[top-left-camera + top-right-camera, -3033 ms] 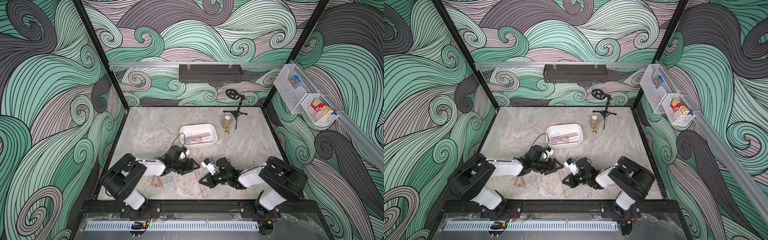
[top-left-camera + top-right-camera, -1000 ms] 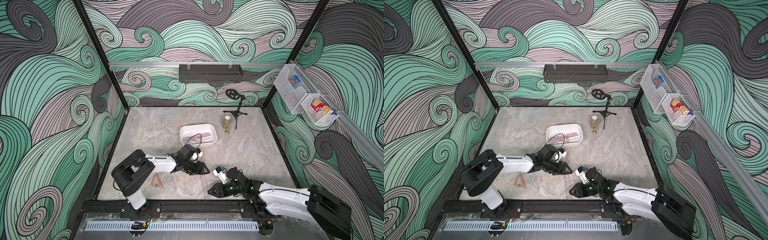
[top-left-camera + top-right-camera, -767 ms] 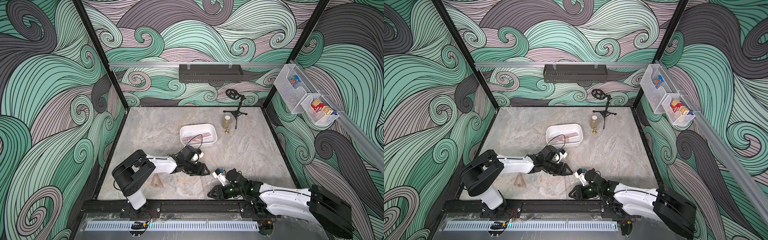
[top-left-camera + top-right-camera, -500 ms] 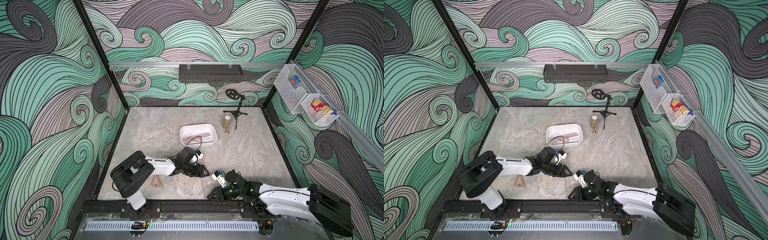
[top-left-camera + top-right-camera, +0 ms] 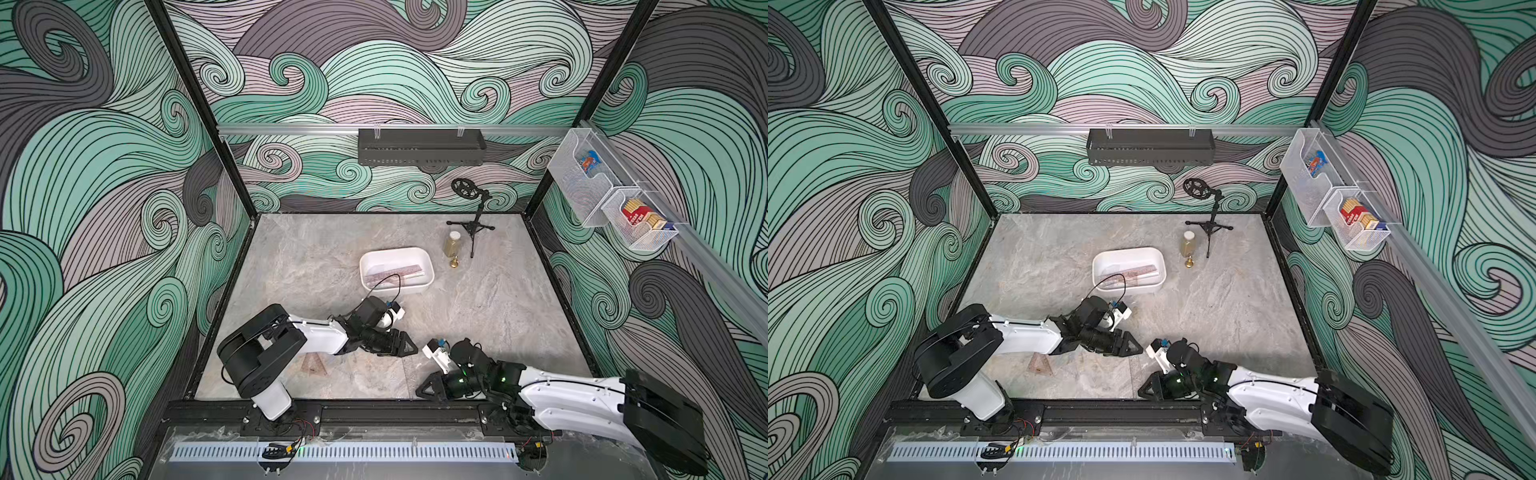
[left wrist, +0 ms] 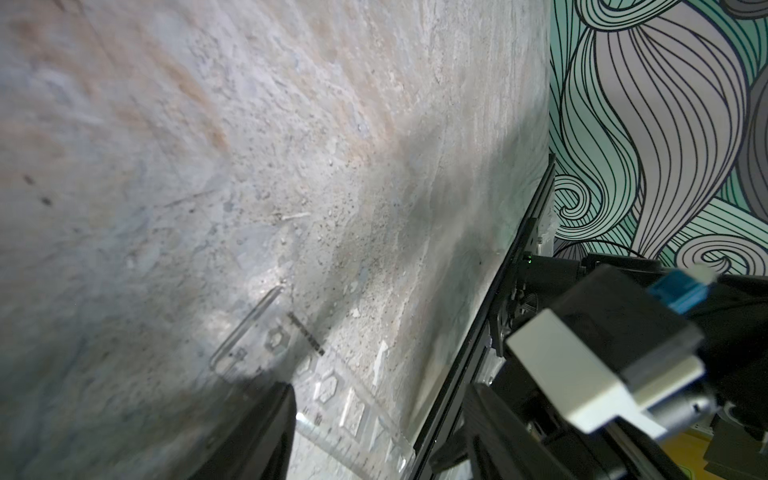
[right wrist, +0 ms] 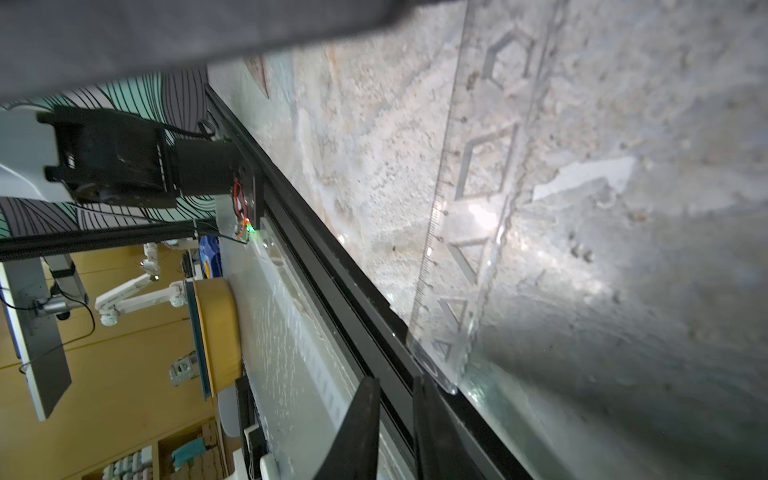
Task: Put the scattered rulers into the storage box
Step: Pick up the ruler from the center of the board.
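Observation:
A clear ruler [image 7: 469, 232] with stencil holes lies on the stone table, one end jutting over the front edge. My right gripper [image 7: 395, 386] hangs just off that end, its jaws a narrow gap apart with nothing between them. In the left wrist view the same ruler [image 6: 332, 386] lies between the wide-open jaws of my left gripper [image 6: 374, 419]. In both top views the grippers [image 5: 409, 348] [image 5: 426, 388] face each other near the table front. A reddish-brown set square [image 5: 313, 365] lies beside the left arm. The white storage box [image 5: 365, 266] holds a reddish ruler [image 5: 395, 272].
A small amber bottle [image 5: 453, 245] and a black tripod stand [image 5: 471, 224] stand right of the box. The black front rail [image 5: 365, 409] runs right under my right gripper. A black wall tray [image 5: 420, 146] and wire baskets [image 5: 611, 208] hang on the walls.
My right gripper's jaws have widened slightly and it has edged toward the front rail. The left arm has crept slightly forward, its jaws unchanged.

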Motion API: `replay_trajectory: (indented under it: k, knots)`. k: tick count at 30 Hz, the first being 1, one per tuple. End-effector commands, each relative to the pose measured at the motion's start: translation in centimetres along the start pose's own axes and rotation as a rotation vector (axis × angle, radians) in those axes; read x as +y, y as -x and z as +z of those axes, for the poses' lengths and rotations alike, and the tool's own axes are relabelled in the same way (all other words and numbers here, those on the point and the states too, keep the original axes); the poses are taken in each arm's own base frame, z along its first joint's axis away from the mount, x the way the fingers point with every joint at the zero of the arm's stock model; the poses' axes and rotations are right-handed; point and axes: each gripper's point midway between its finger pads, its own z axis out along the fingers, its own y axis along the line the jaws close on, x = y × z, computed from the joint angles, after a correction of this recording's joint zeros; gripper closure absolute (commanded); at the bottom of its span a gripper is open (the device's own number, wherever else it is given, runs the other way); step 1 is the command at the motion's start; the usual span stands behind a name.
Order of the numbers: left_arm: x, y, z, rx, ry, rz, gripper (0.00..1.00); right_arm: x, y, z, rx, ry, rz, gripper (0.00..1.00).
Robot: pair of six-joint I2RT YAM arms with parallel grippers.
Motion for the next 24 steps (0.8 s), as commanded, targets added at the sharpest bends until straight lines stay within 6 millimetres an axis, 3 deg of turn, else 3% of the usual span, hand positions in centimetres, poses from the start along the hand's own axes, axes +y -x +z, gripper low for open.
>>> replay_trajectory:
  k: [1,14,24]
  knots:
    - [1.6,-1.7,0.0,0.046,0.061,-0.045,0.31,1.1,1.5,-0.2,-0.05,-0.009,-0.082,0.83]
    - [-0.8,0.9,-0.9,-0.012,0.045,-0.008,0.3,0.2,0.6,1.6,0.021,-0.008,-0.118,0.91]
    - [-1.3,2.0,-1.4,-0.028,0.06,0.004,0.27,-0.4,-0.1,2.0,0.041,0.001,-0.11,0.91]
